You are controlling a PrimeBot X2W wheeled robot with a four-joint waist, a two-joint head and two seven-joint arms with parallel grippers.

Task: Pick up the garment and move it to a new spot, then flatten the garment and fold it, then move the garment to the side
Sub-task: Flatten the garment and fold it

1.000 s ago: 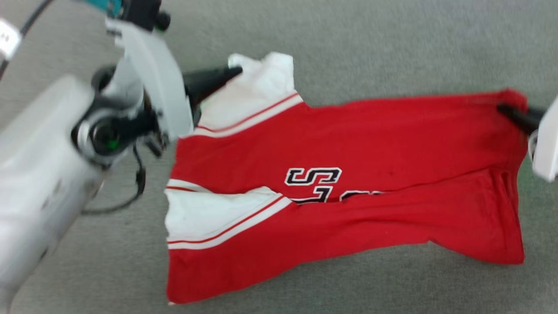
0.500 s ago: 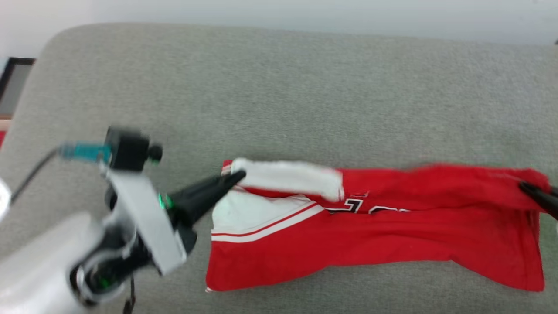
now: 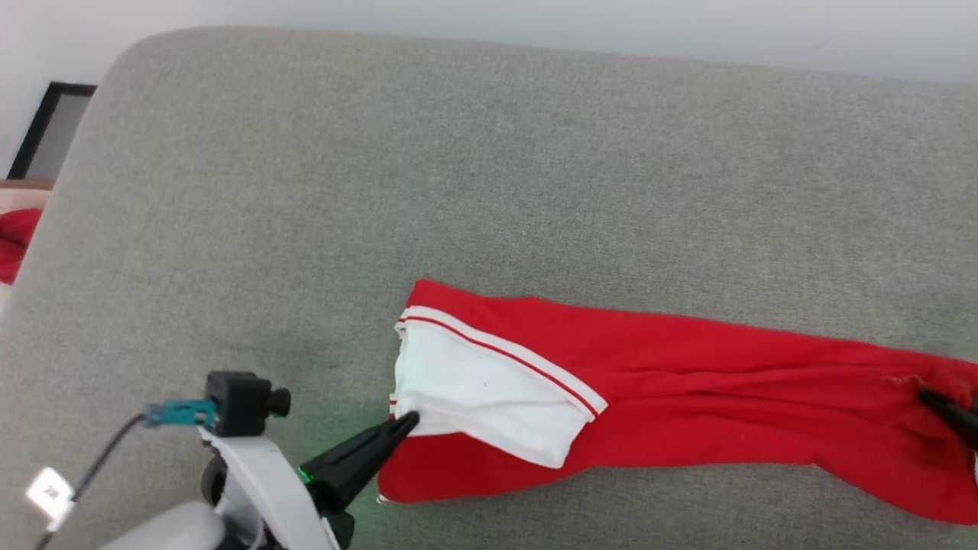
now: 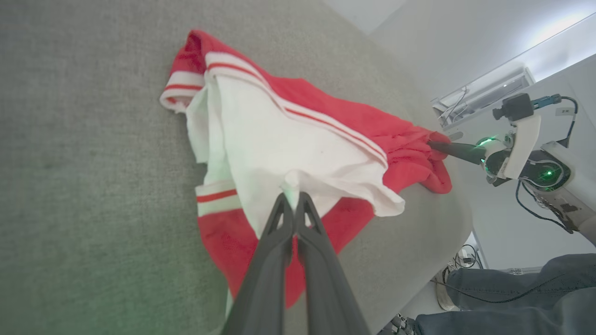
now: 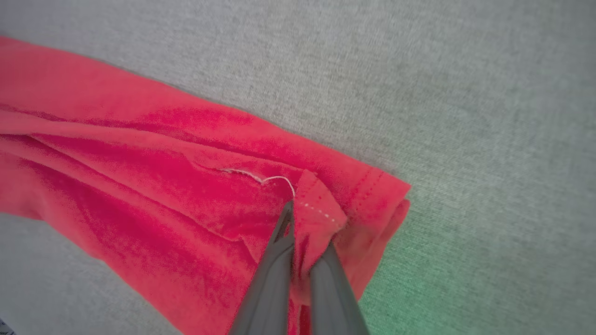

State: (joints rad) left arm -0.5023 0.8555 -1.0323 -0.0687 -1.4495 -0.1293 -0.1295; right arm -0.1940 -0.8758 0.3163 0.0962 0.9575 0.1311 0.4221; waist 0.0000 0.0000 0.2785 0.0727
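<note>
Garment [image 3: 688, 389] lies folded lengthwise on grey surface [image 3: 458, 168]; left tool [image 3: 411, 418] grasps its white sleeve, right tool [image 3: 926, 397] its red hem.

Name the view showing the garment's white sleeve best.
Left wrist view: the white sleeve spreads wide, pinched by the left gripper. Head view shows it smaller; right wrist view shows the garment's red hem.

The garment [image 3: 726, 397] lies on the cushion [image 3: 458, 153] (toward its near right).
</note>
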